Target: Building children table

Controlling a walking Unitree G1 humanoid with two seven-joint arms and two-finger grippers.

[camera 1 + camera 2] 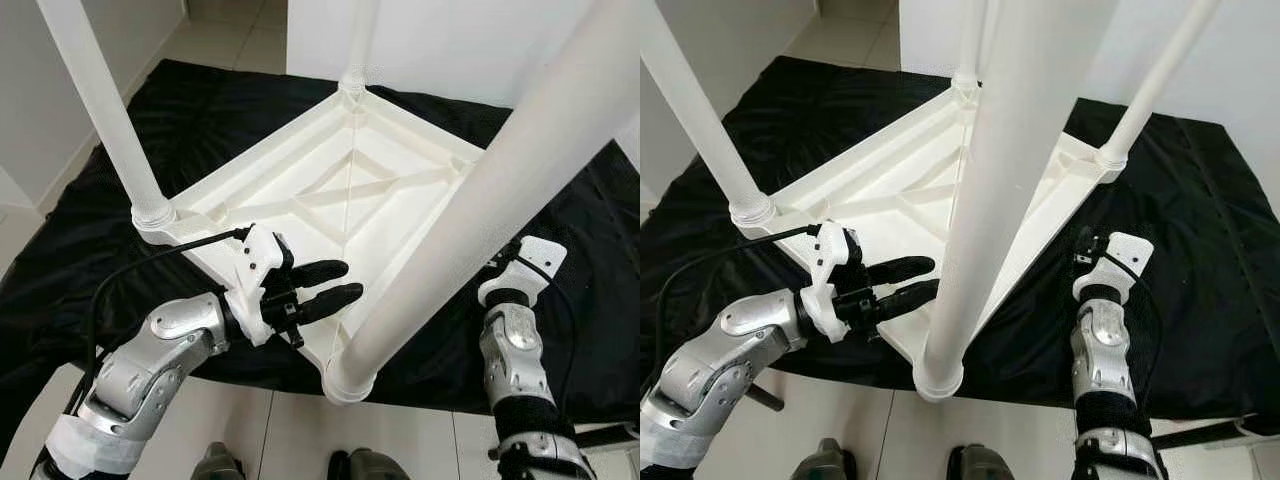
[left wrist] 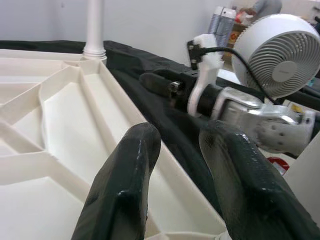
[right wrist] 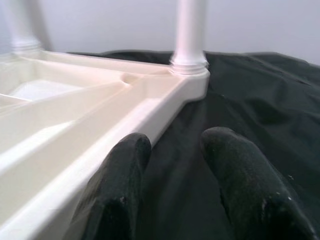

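The white plastic table top (image 1: pixel 340 190) lies upside down on a black cloth (image 1: pixel 210 110) that covers the supporting surface. All four legs stand upright in its corner sockets, including the near-corner leg (image 1: pixel 1010 190) and the left-corner leg (image 1: pixel 105 110).

Left gripper (image 1: pixel 345 282): released, fingers parted, reaching over the near-left edge of the top, just beside the near leg. It grasps nothing.

Right gripper (image 3: pixel 172 165): released, fingers parted, low over the cloth beside the near-right edge of the top. It also grasps nothing.

The assembly appears complete, so the step in hand is probably seating the legs or turning the table upright.

- Check each socket collar first — a leg not fully home may drop out during the turn.
- Grip the rim on opposite edges, not the legs; the ribbed underside gives firm purchase.
- Lift evenly — the cloth may drag or bunch under a corner.
- Keep the long legs clear of the head and of the white fan (image 2: pixel 280 50) nearby.
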